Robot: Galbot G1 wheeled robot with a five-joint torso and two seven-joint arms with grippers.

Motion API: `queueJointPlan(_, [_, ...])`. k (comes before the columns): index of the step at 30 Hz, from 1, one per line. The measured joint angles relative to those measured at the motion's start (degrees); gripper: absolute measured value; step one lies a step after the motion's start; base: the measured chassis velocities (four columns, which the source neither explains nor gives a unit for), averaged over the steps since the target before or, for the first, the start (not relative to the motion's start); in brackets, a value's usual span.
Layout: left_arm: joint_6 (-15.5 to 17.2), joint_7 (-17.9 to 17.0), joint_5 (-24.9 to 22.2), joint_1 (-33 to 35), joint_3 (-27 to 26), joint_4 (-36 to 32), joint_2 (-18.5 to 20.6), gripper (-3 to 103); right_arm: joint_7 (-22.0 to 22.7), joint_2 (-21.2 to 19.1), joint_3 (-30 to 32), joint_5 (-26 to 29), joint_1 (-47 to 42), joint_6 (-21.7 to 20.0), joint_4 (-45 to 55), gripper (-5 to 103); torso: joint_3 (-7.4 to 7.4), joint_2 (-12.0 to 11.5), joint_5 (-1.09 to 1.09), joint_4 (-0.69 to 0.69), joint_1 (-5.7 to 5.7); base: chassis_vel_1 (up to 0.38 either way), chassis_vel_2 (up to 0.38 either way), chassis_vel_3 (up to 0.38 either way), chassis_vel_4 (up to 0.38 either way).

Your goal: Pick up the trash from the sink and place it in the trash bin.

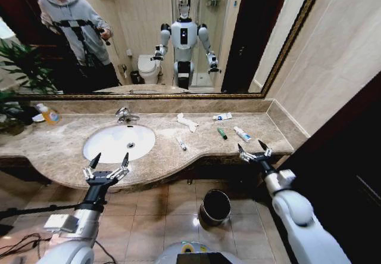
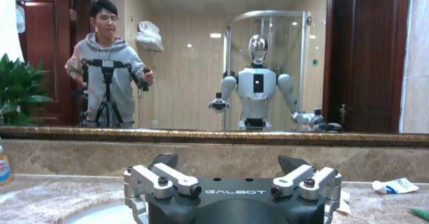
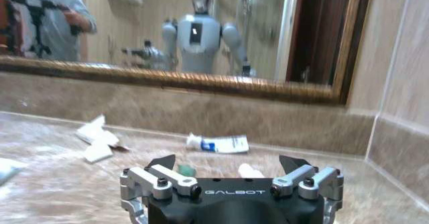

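The white oval sink (image 1: pixel 113 148) with its chrome faucet (image 1: pixel 125 115) sits in the marble countertop (image 1: pixel 166 162). The trash lies on the counter to the right of the basin, not in it. It includes a crumpled tissue (image 1: pixel 187 122) (image 3: pixel 97 138), a white tube with blue marks (image 1: pixel 222 116) (image 3: pixel 218 143) (image 2: pixel 395 186), a green tube (image 1: pixel 222 133) (image 3: pixel 186 170), another white tube (image 1: pixel 242 134) (image 3: pixel 249 171) and a thin white stick (image 1: pixel 181 143). My left gripper (image 1: pixel 111 158) (image 2: pixel 228 163) hangs open at the counter's front edge before the sink. My right gripper (image 1: pixel 250 146) (image 3: pixel 228 162) is open near the white tube. The dark trash bin (image 1: pixel 215 206) stands on the floor below.
A bottle with amber liquid (image 1: pixel 49 115) and a plant (image 1: pixel 15 79) stand at the counter's far left. A wall mirror (image 1: pixel 178 37) runs behind the counter, and a tiled wall closes off the right end. The floor around the bin is bare tile.
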Motion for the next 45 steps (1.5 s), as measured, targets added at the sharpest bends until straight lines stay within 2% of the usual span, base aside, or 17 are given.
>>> queueJointPlan(3, [0.0, 0.0, 0.0, 0.0, 0.0, 0.0, 0.0, 100, -2.1, -2.1, -3.7, 2.4, 10.4, -1.6, -10.2, 100, 0.0, 0.0, 0.01, 0.02, 0.0, 0.0, 0.0, 0.0, 0.0])
queueJointPlan(6, [0.0, 0.0, 0.0, 0.0, 0.0, 0.0, 0.0, 100, -3.0, -2.5, -5.1, 2.6, 13.5, -1.6, -13.8, 100, 0.0, 0.0, 0.0, 0.03, 0.0, 0.0, 0.0, 0.0, 0.0])
queueJointPlan(8, [0.0, 0.0, 0.0, 0.0, 0.0, 0.0, 0.0, 100, -4.9, -2.8, -7.5, 2.6, 18.1, -0.9, -20.1, 100, 0.01, 0.0, 0.0, 0.02, 0.01, 0.0, 0.0, 0.0, 0.0])
queueJointPlan(15, [0.0, 0.0, 0.0, 0.0, 0.0, 0.0, 0.0, 100, -6.7, -3.0, -9.4, 1.7, 22.1, 1.0, -27.9, 100, 0.0, 0.0, 0.01, 0.01, 0.0, 0.0, 0.0, 0.0, 0.0])
queueJointPlan(23, [0.0, 0.0, 0.0, 0.0, 0.0, 0.0, 0.0, 100, -7.0, -3.7, -9.4, 1.1, 22.7, 1.6, -30.7, 100, 0.0, 0.0, 0.01, 0.01, 0.0, 0.0, 0.0, 0.0, 0.0])
queueJointPlan(24, [0.0, 0.0, 0.0, 0.0, 0.0, 0.0, 0.0, 100, -7.1, -3.7, -9.1, 1.0, 22.5, 1.7, -30.8, 103, 0.0, 0.0, 0.01, 0.01, 0.0, 0.0, 0.0, 0.0, 0.0])
queueJointPlan(26, [0.0, 0.0, 0.0, 0.0, 0.0, 0.0, 0.0, 100, -7.2, -3.8, -8.7, 1.0, 22.2, 2.0, -30.9, 95, 0.0, 0.0, 0.01, 0.0, -0.01, 0.0, 0.0, 0.0, 0.0])
queueJointPlan(27, [0.0, 0.0, 0.0, 0.0, 0.0, 0.0, 0.0, 100, -7.2, -3.8, -8.7, 1.0, 22.2, 2.0, -30.9, 95, 0.0, 0.0, 0.01, 0.0, -0.01, 0.0, 0.0, 0.0, 0.0])
queueJointPlan(30, [0.0, 0.0, 0.0, 0.0, 0.0, 0.0, 0.0, 100, -7.3, -3.9, -8.4, 1.0, 22.0, 2.0, -30.8, 79, -0.01, 0.0, 0.01, 0.01, -0.01, 0.0, 0.0, 0.0, 0.0])
queueJointPlan(32, [0.0, 0.0, 0.0, 0.0, 0.0, 0.0, 0.0, 100, -7.3, -3.9, -8.4, 0.9, 21.9, 2.0, -30.8, 79, -0.01, 0.0, 0.0, 0.01, -0.01, 0.0, 0.0, 0.0, 0.0])
queueJointPlan(33, [0.0, 0.0, 0.0, 0.0, 0.0, 0.0, 0.0, 100, -7.4, -3.9, -8.3, 0.7, 21.8, 2.0, -30.8, 69, -0.01, 0.0, 0.0, 0.01, -0.01, 0.0, 0.0, 0.0, 0.0])
queueJointPlan(36, [0.0, 0.0, 0.0, 0.0, 0.0, 0.0, 0.0, 100, -7.4, -3.8, -8.2, 0.3, 21.7, 1.8, -30.7, 63, -0.01, 0.0, 0.0, 0.01, -0.01, 0.0, 0.0, 0.0, 0.0])
queueJointPlan(39, [0.0, 0.0, 0.0, 0.0, 0.0, 0.0, 0.0, 100, -7.3, -3.6, -8.1, -0.1, 21.6, 1.2, -30.2, 46, -0.01, 0.0, 0.0, 0.01, -0.01, 0.0, 0.0, 0.0, 0.0])
queueJointPlan(40, [0.0, 0.0, 0.0, 0.0, 0.0, 0.0, 0.0, 100, -7.3, -3.6, -8.1, -0.1, 21.6, 1.2, -30.2, 46, -0.01, 0.0, 0.0, 0.01, -0.01, 0.0, 0.0, 0.0, 0.0])
queueJointPlan(42, [0.0, 0.0, 0.0, 0.0, 0.0, 0.0, 0.0, 100, -7.3, -3.5, -8.0, 0.1, 21.4, 1.0, -29.5, 36, -0.01, 0.0, 0.0, 0.01, -0.01, 0.0, 0.0, 0.0, 0.0])
queueJointPlan(43, [0.0, 0.0, 0.0, 0.0, 0.0, 0.0, 0.0, 100, -7.3, -3.5, -8.0, 0.1, 21.4, 1.0, -29.5, 36, -0.01, 0.0, 0.0, 0.01, -0.01, 0.0, 0.0, 0.0, 0.0])
queueJointPlan(45, [0.0, 0.0, 0.0, 0.0, 0.0, 0.0, 0.0, 100, -7.2, -3.5, -7.8, 0.2, 21.0, 0.9, -28.7, 29, -0.01, 0.0, 0.0, 0.01, -0.01, 0.0, 0.0, 0.0, 0.0])
